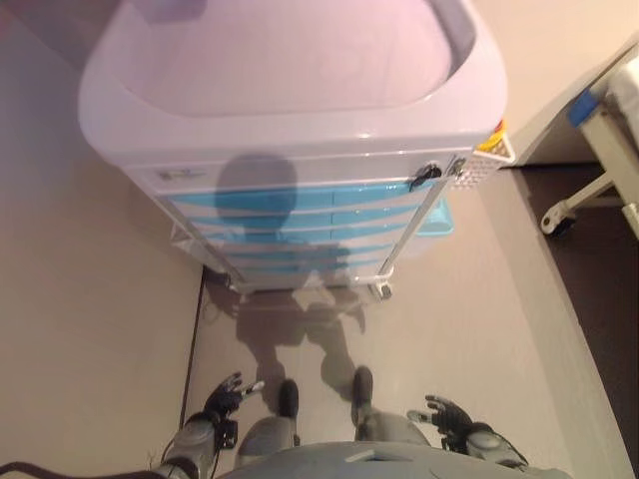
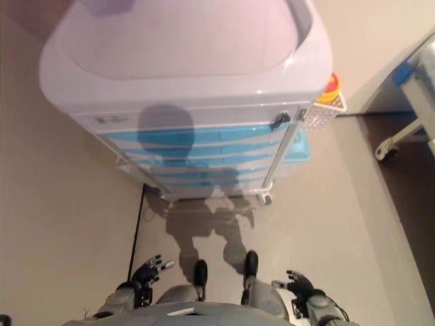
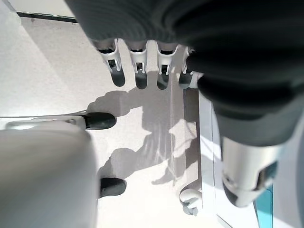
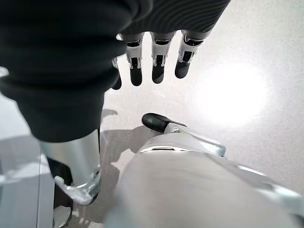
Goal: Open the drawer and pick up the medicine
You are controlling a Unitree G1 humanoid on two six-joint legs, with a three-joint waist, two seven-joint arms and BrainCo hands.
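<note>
A white medical cart [image 1: 300, 110] with several light-blue drawers [image 1: 300, 212] stands ahead of me, all drawers closed. A small dark lock [image 1: 425, 177] sits at the upper right of the drawer front. No medicine shows in any view. My left hand [image 1: 225, 396] hangs low at the lower left, far below the cart, its fingers [image 3: 138, 71] relaxed and holding nothing. My right hand [image 1: 449, 411] hangs low at the lower right, its fingers [image 4: 158, 64] also straight and empty.
A white mesh basket [image 1: 484, 160] with a yellow and red item hangs on the cart's right side. A light-blue bin [image 1: 437, 220] sits at the cart's right base. A white wheeled frame [image 1: 589, 190] stands at the right edge. The cart rolls on castors [image 1: 380, 290].
</note>
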